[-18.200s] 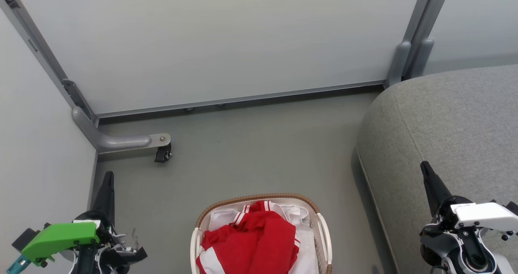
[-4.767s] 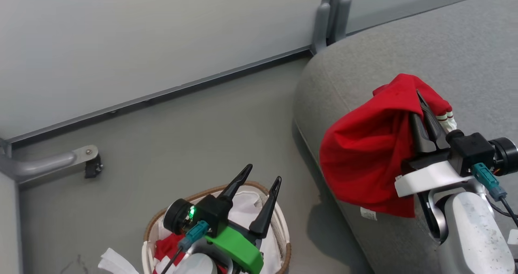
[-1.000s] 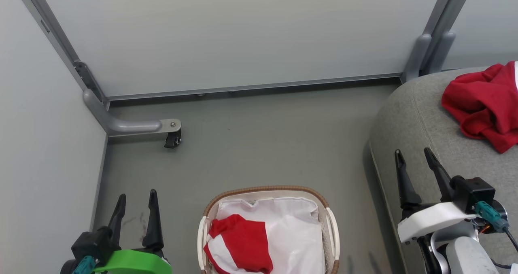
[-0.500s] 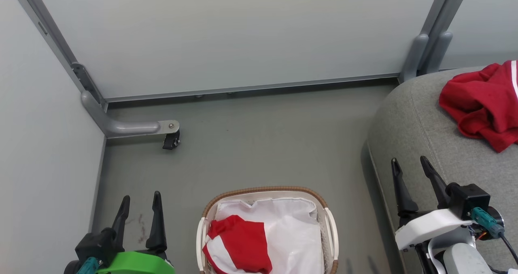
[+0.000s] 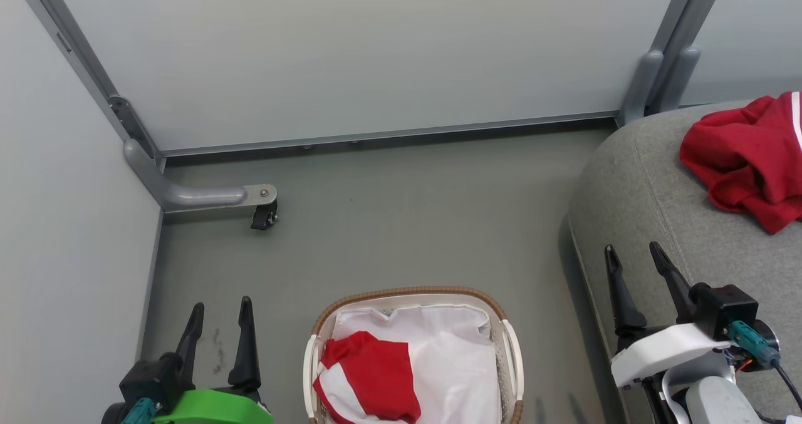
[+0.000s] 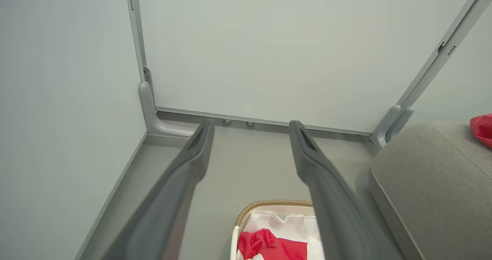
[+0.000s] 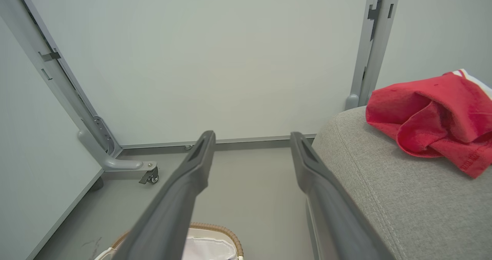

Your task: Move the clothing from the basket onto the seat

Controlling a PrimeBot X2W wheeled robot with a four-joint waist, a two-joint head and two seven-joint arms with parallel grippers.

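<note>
**Halfway through the laundry**

At 6 o'clock, inside the basket, on the white liner: one red garment. At 2 o'clock, on the seat: another red garment. At 7 and 4 o'clock: left gripper and right gripper, jaws apart, empty.

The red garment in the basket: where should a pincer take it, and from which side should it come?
Grip the bunched red fold at the top of the red garment, coming straight down from above. It lies crumpled low inside the basket, towards its left wall, so the walls probably block any sideways approach. The open left pincer looks the nearer one.
</note>
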